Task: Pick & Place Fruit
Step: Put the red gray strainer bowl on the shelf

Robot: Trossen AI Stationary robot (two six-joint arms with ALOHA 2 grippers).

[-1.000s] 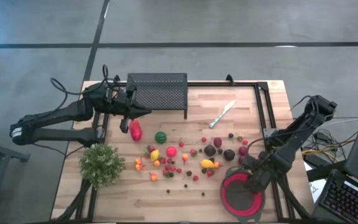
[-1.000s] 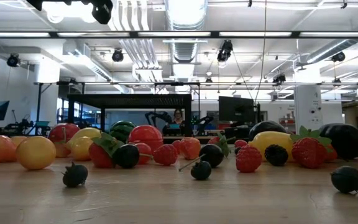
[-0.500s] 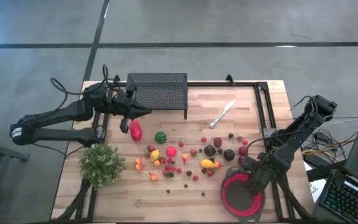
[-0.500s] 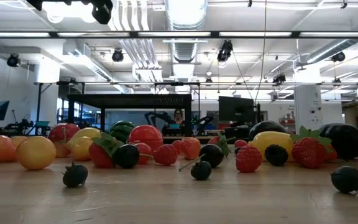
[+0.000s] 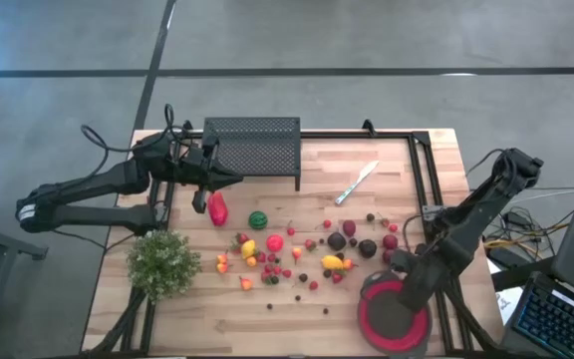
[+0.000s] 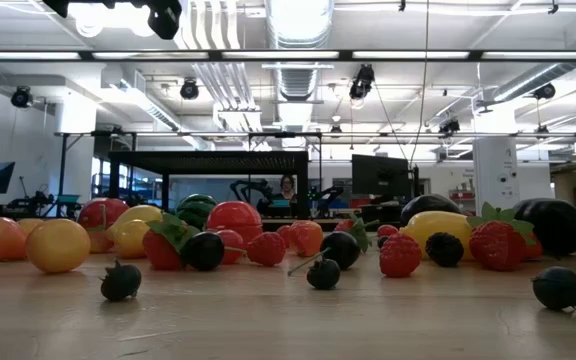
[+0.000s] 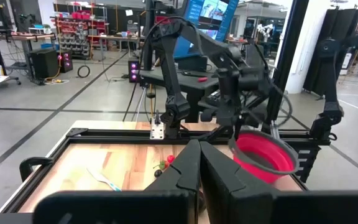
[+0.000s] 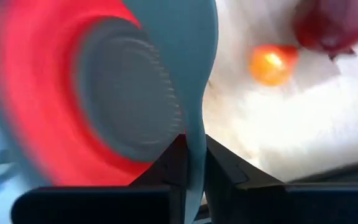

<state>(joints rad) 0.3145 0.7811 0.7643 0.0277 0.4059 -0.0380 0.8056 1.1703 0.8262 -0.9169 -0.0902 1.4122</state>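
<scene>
The right hand [image 5: 399,295] was found near the table's front right corner, its fingers [image 8: 225,168] pressed shut on the grey rim of a red bowl [image 5: 395,317], which was seen held tilted clear of the wood in the left wrist view [image 7: 263,152]; the fruit [image 5: 297,254] was spread loose across the middle of the table [image 5: 267,309], none of it seen in the bowl; a larger red piece [image 5: 217,208] lay apart toward the left edge, beside a striped green one [image 5: 258,219]; the left hand [image 5: 229,177] was held near the back left corner, just in front of a black mesh rack [image 5: 252,148], its fingers [image 7: 229,180] fully closed on nothing; a silver knife [image 5: 357,182] lay toward the back edge, and a bushy green plant [image 5: 163,263] stood by the left edge.
</scene>
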